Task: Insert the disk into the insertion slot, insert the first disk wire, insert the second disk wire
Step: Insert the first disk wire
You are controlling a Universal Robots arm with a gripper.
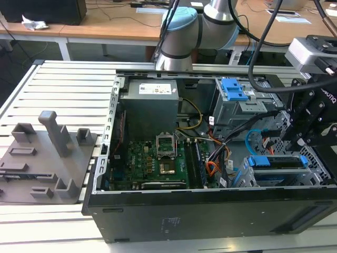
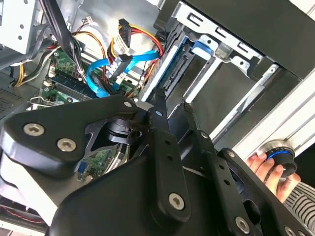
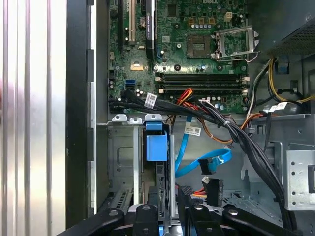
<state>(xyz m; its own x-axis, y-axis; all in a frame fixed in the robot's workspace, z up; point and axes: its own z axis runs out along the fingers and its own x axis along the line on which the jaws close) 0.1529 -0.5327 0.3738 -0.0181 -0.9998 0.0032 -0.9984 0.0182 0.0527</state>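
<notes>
The disk (image 1: 279,162), silver in its bright blue caddy, stands on edge in the insertion slot (image 1: 238,178) at the exterior view's right end of the open computer case. In the first wrist view the caddy's blue tab (image 3: 156,146) shows at the mouth of the grey metal bay (image 3: 123,162). My gripper (image 1: 304,147) hangs over the disk's other end. Its black fingers (image 3: 147,216) stand slightly apart in both wrist views, and nothing shows between the tips (image 2: 160,96). A loose blue wire (image 3: 206,164) and a black connector (image 3: 214,189) lie beside the bay.
A taller grey cage with a blue latch (image 1: 234,89) stands behind the bay. The motherboard (image 1: 158,158) and power supply (image 1: 150,100) fill the case's left half in the exterior view. A grey fixture with blocks (image 1: 47,153) lies outside it. A person's hand (image 2: 268,164) grips a blue-ringed knob beside the case.
</notes>
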